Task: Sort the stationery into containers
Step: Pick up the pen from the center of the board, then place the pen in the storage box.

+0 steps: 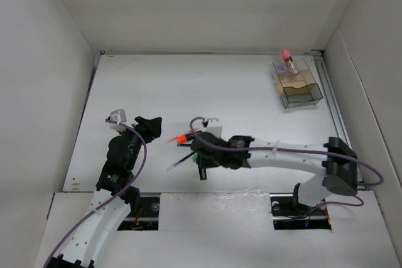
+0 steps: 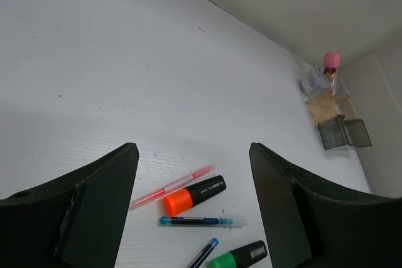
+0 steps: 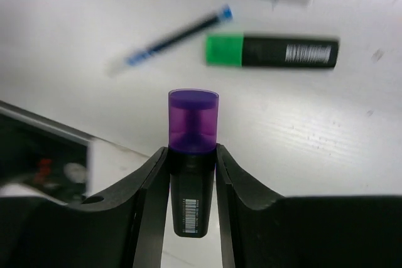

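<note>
From above, the organiser (image 1: 300, 89) lies far beyond my right tool (image 1: 201, 158), off to its right. Left wrist: my left tool (image 2: 191, 174) is spread, holding nothing. Right wrist: the purple highlighter (image 3: 193, 120) is pinched between the right tool's fingers, so I'd grip firmly and lift clear first.

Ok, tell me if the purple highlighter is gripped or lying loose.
Gripped: the right wrist view shows the purple highlighter clamped between the fingers of the right gripper.
</note>
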Controlling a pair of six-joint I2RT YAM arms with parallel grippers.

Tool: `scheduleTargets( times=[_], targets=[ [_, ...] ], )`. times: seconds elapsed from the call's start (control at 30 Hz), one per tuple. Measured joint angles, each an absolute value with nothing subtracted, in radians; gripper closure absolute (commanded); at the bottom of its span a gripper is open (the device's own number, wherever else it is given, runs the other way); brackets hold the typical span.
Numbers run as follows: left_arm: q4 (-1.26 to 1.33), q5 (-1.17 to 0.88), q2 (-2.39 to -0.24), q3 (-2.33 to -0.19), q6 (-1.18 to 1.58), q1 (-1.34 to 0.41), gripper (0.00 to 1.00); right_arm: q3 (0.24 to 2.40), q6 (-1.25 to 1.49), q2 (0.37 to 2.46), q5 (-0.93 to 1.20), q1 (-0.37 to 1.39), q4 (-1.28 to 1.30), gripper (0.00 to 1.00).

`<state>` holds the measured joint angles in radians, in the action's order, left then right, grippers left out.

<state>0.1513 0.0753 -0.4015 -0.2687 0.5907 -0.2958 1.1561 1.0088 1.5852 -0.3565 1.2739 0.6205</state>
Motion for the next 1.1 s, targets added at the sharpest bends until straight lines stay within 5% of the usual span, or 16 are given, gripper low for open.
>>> scheduleTargets(
  times=[0.27,0.63,1.1],
  targets=[
    [0.178,0.034,-0.421,-0.269,0.586,-0.296,0.31,1.212,0.931,1.358,-0.350,0.746,0.451,0.97],
    [0.200,-0.014,-0.463,-0.269,0.583,-0.302,0.31,1.262,0.964,1.568,-0.300,0.087,0.261,0.98],
    [0.212,-0.027,-0.470,-0.269,0.583,-0.307,0.31,1.329,1.038,1.801,-0.199,-0.156,0.187,0.98]
  ],
)
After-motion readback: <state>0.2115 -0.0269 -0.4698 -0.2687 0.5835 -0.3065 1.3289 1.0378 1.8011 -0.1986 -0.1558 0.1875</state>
